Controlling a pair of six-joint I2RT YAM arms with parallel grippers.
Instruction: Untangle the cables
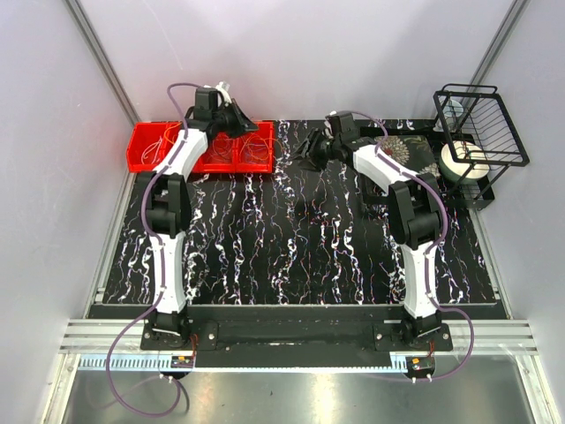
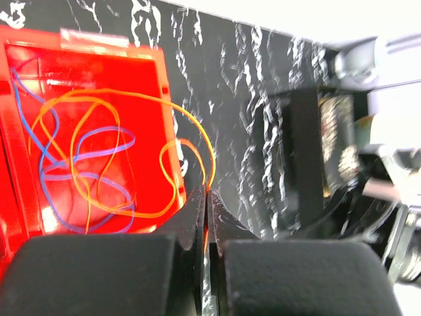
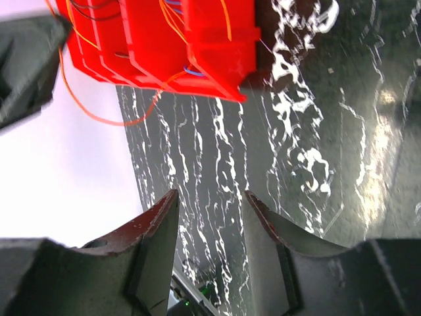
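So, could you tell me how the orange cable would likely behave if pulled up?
Probably floppy: the orange cable lies in loose curves. It looks thin, so likely light. It crosses the blue cable in the red bin, so it may drag that along.

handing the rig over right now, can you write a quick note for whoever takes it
Left tool: shut on the orange cable, which runs out over the wall of the red bin.
Right tool: open, empty, above the black mat beside the bin.
Cables: the blue cable and the orange one cross each other in the bin.
Done: one strand gripped.
Left: pull them all apart.
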